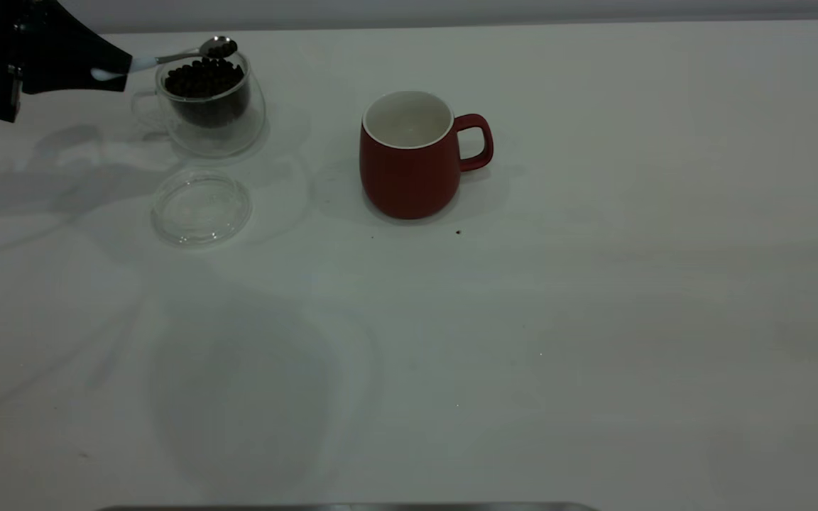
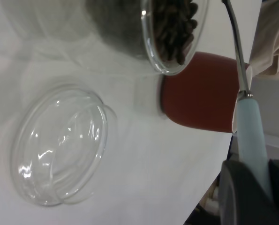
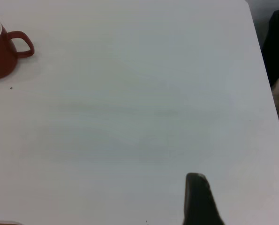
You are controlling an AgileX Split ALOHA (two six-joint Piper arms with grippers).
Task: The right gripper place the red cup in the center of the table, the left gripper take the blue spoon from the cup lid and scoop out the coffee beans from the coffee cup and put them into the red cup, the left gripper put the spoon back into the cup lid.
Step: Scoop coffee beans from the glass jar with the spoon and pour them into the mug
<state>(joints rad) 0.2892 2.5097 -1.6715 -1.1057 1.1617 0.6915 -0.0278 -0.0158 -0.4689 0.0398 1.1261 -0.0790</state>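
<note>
In the exterior view we see the left gripper clamped on the pale handle of the blue spoon, whose steel bowl sits beyond the fingertips, over the coffee beans in the coffee cup. The cup lid lies just beside that cup; the red cup stands upright mid-table.

In the left wrist view we see fingers pinching the spoon handle.

In the right wrist view, of the right gripper we see only one dark finger, so we cannot tell its state; the red cup is well apart from it.
</note>
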